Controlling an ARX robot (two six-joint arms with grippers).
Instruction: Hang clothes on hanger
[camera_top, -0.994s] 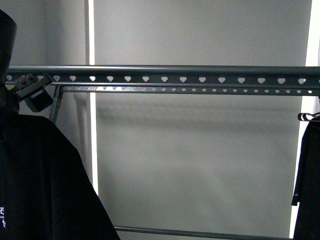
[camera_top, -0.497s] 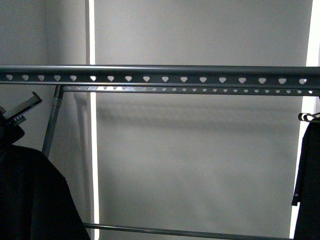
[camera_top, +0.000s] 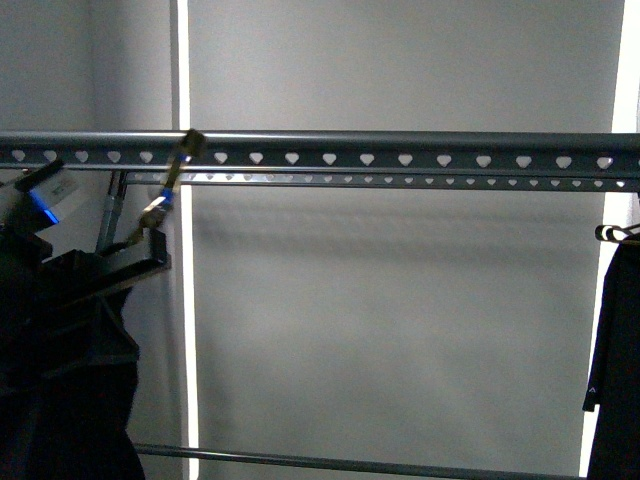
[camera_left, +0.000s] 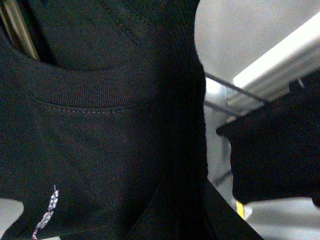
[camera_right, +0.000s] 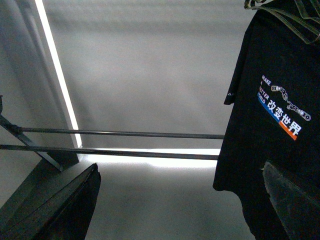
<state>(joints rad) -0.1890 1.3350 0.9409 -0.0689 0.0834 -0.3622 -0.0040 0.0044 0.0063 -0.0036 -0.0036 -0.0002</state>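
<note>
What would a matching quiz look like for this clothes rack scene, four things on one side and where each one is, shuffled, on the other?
Things:
1. rail
2. hook
3. T-shirt
4. second shirt

Places:
A. hanging at the far right edge
B. bunched low at the far left
C. running across the top, punched with heart holes
D. reaching up to the rail, left of its middle

Pairs: 1-C, 2-D, 3-B, 4-A

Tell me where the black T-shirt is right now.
Front view: the black T-shirt is bunched at the far left, below the rack rail, its coat hanger's hook reaching up to the rail near the left end.
</note>
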